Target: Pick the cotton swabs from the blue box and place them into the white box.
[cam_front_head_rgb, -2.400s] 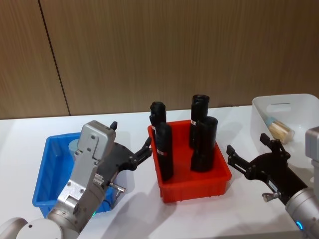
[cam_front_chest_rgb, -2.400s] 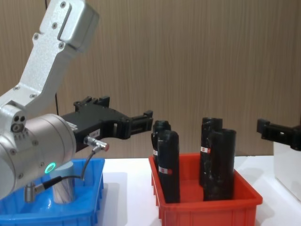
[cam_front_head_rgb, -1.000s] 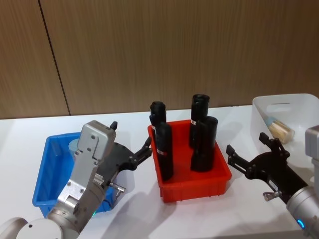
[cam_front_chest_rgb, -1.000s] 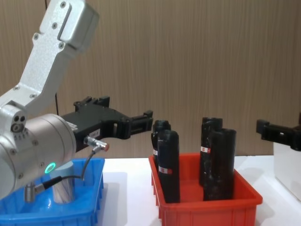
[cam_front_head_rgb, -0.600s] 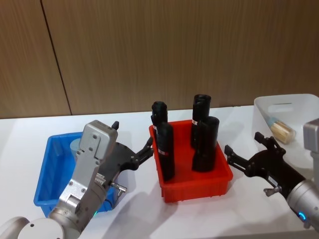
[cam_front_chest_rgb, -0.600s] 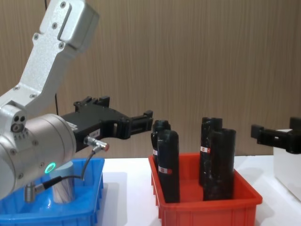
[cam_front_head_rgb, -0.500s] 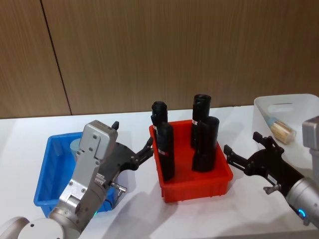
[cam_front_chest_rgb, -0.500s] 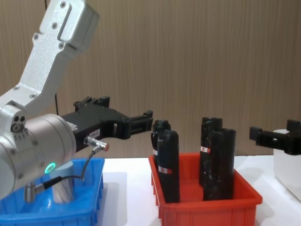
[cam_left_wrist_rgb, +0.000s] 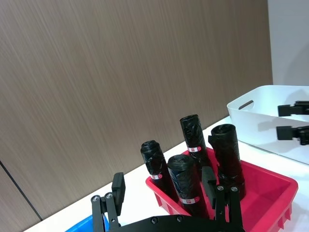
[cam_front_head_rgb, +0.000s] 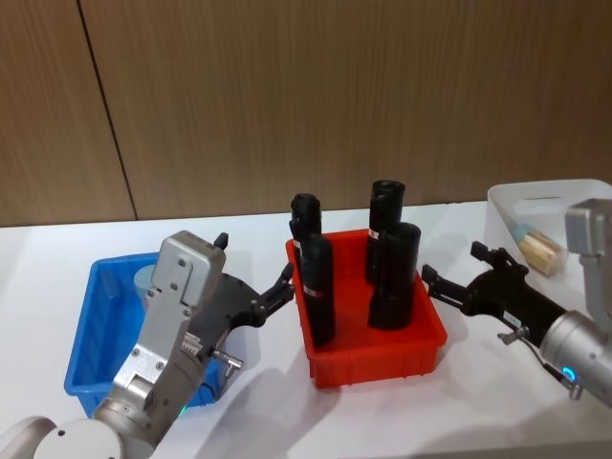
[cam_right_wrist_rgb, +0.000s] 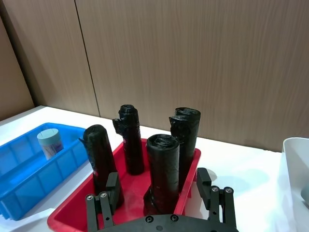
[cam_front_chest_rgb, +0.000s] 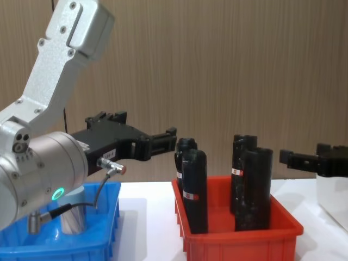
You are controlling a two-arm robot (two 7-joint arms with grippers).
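One jar of cotton swabs [cam_right_wrist_rgb: 50,143] stood upright in the blue box [cam_front_head_rgb: 96,316], which sat on the table [cam_front_head_rgb: 402,421] just beside the red bin [cam_front_head_rgb: 375,366]. A second jar [cam_front_head_rgb: 538,248] lay on its side in the white box [cam_front_head_rgb: 499,218], on the opposite side of the red bin. From where I stood, the job looked partly done: one jar was delivered and at least one was left to fetch. I could not see whether the arm hid more jars in the blue box.

The left end effector [cam_front_head_rgb: 251,263] hovered above the blue box's edge nearest the red bin. Its fingers were spread wide, held nothing and pointed toward the black cylinders [cam_front_head_rgb: 392,277] standing in that bin. The right end effector [cam_front_head_rgb: 452,263] hung just beside the red bin on the white-box side, likewise wide open and empty. Neither touched a jar, so I judged that the next pickup had yet to begin.
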